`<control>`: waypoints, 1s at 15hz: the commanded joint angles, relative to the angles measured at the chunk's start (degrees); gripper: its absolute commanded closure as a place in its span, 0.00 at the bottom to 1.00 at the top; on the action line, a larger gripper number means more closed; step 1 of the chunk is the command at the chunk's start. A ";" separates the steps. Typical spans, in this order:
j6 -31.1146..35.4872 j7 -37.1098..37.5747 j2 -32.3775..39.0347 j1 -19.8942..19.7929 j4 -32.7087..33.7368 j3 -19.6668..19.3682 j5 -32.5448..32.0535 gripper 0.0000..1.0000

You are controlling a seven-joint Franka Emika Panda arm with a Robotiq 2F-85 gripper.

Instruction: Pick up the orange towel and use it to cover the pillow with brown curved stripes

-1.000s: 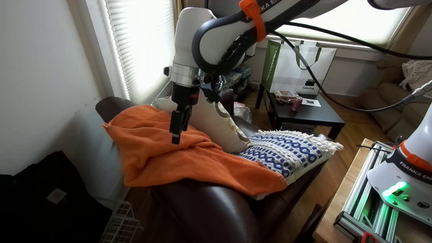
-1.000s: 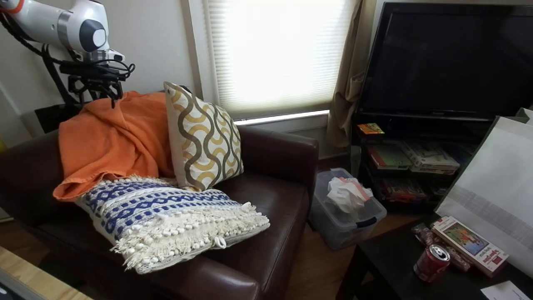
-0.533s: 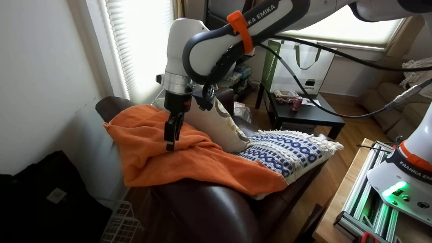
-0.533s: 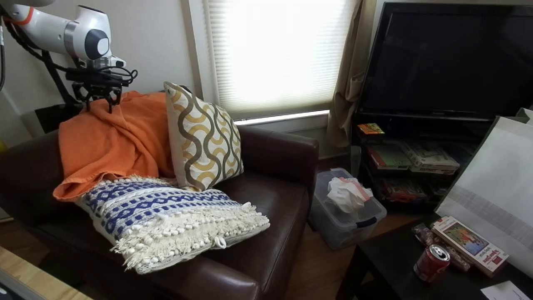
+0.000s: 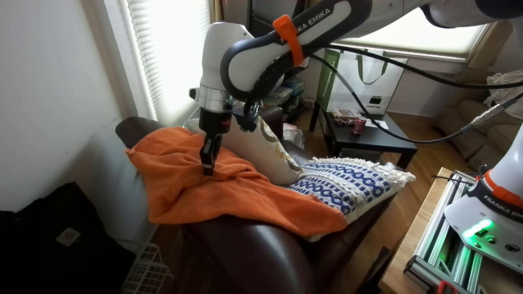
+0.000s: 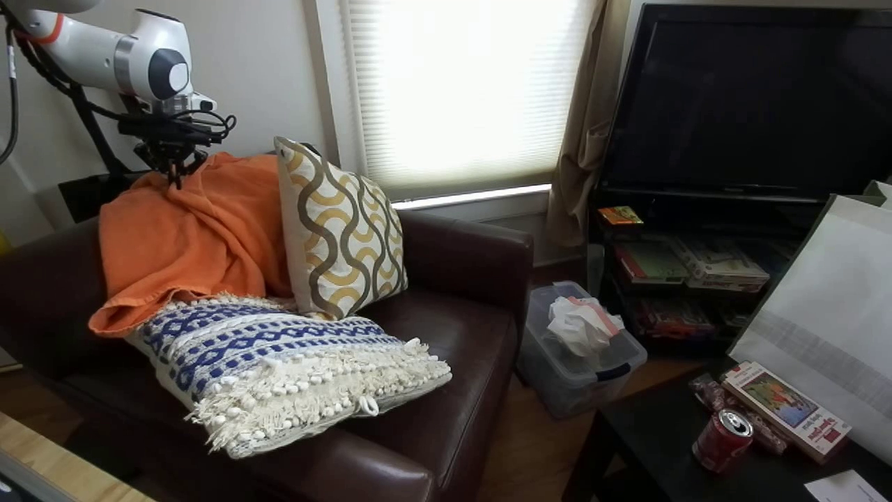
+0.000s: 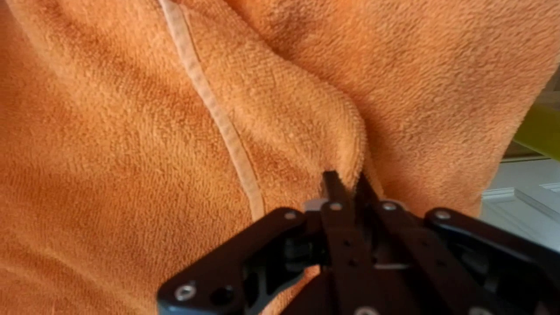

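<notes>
The orange towel [image 5: 241,200] lies draped over the back of a brown leather armchair, and one corner rests on a blue-and-white pillow. My gripper [image 5: 208,169] points down into its upper part. In the wrist view, my gripper [image 7: 345,175] is shut, with a raised fold of the orange towel [image 7: 332,127] pinched between the fingertips. The pillow with brown curved stripes [image 6: 341,237] leans upright on the chair beside the towel, its patterned face uncovered. An exterior view shows the plain beige back of this pillow [image 5: 253,151] just beyond my gripper.
The blue-and-white fringed pillow [image 6: 279,355] lies flat on the armchair [image 6: 453,335]. A wall and window blind [image 5: 171,57] stand close behind the chair. A dark low table [image 5: 372,139] holds a bag, books and a red can. A black bag [image 5: 53,245] is near the wall.
My gripper has come down onto the towel and moved toward the wall side in an exterior view. Its jaws went from wide apart to shut, gathering a fold of towel. The pillows have not moved.
</notes>
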 commanded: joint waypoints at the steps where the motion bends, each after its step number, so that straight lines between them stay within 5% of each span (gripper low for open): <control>1: -0.70 1.43 -1.49 0.47 0.02 -0.18 -0.21 1.00; 5: 3.75 3.80 -11.16 -0.20 -3.85 -0.14 0.19 0.99; 15: 7.21 20.58 -33.25 -3.50 -9.41 -9.59 -6.22 0.99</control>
